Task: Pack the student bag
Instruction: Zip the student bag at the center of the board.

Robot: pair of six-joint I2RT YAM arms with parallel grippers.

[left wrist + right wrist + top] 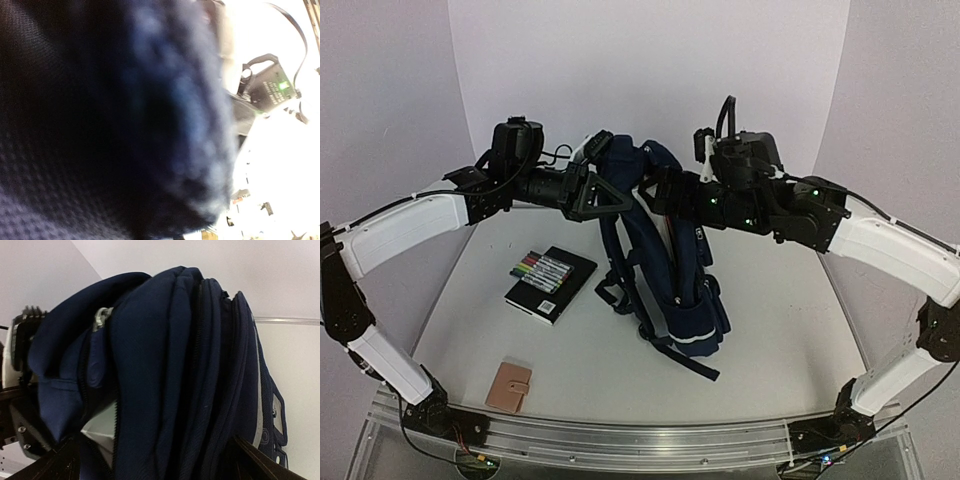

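Steadily, you hold the student bag (665, 290) upright on the middle of the bench (770, 340), right fingers (260, 465) clamped across its top, left fingers (590, 200) unreadable behind fabric; pull its mouth wide before reaching for the notebook (570, 287)

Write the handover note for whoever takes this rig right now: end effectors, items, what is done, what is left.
Left end effector: pressed against the top of the student bag; fabric hides its grip.
Right end effector: fingers either side of the bag's top, seemingly clamping it upright.
Items: notebook with markers on it, and tan wallet, lie on the table outside the bag.
Done: bag held upright; one zip looks part open.
Left: pack those items.
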